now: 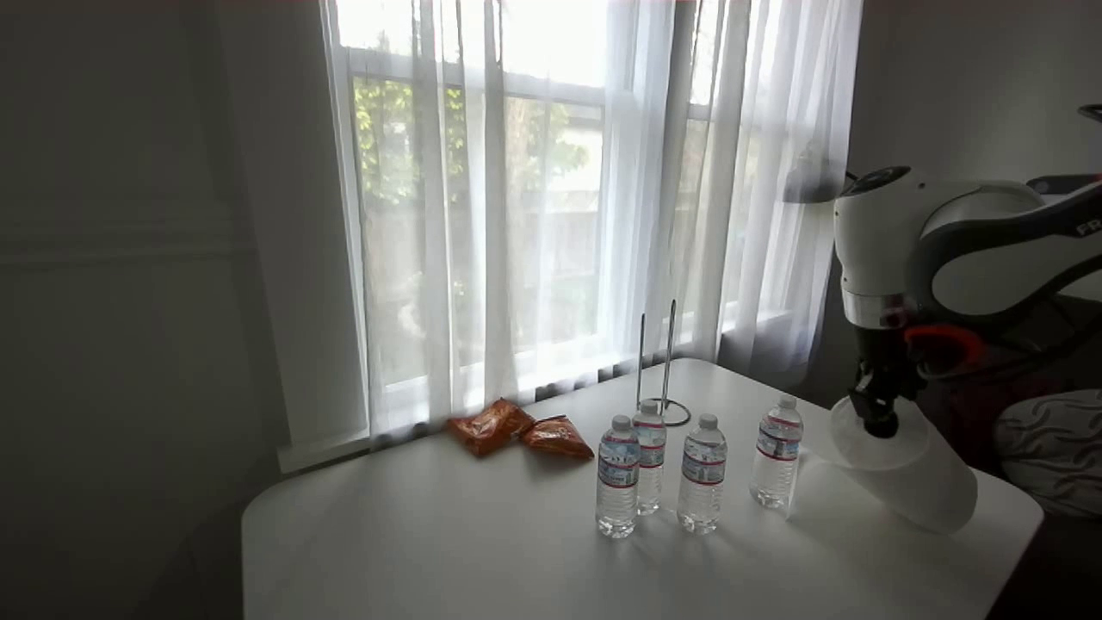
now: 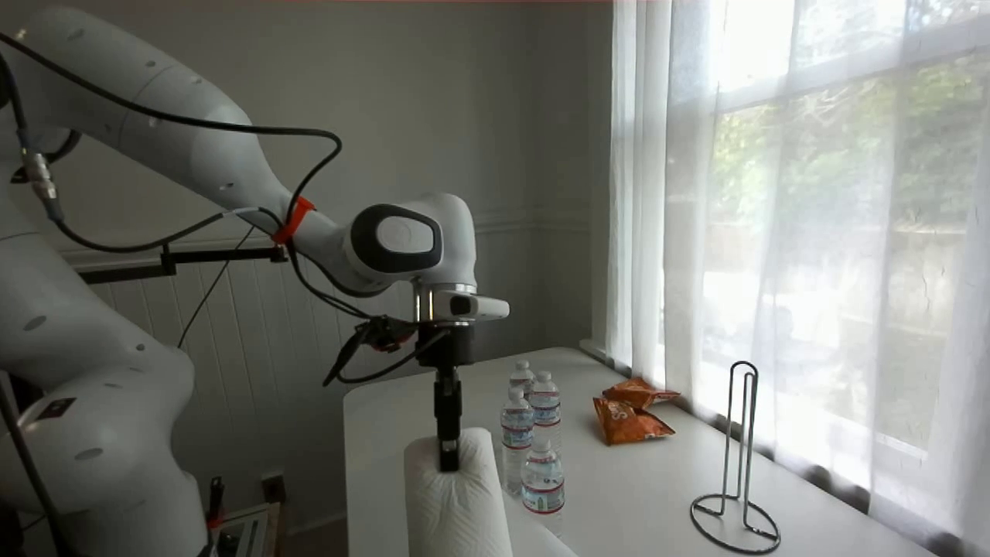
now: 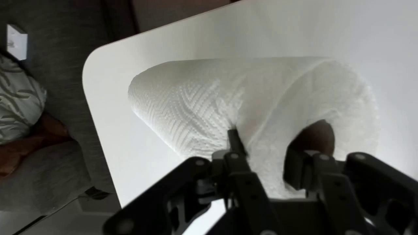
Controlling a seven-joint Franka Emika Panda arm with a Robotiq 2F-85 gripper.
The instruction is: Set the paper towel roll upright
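Observation:
The white paper towel roll (image 1: 934, 495) is tilted at the table's end in an exterior view, its core end raised toward the gripper. It also shows in an exterior view (image 2: 456, 514), its lower part cut off by the frame. In the wrist view the roll (image 3: 196, 98) slants away, its core end nearest. My gripper (image 3: 265, 151) is shut on the roll's wall, one finger on the outside denting the paper, the other in the core hole. The gripper also shows from outside in both exterior views (image 1: 880, 418) (image 2: 448, 456). The finger inside the core is partly hidden.
Several clear water bottles (image 1: 702, 478) (image 2: 543, 480) stand close beside the roll. A wire roll holder (image 2: 739, 456) stands near the window. Orange snack bags (image 2: 630, 422) lie by the curtain. The white table's edge (image 3: 98, 107) is close to the roll.

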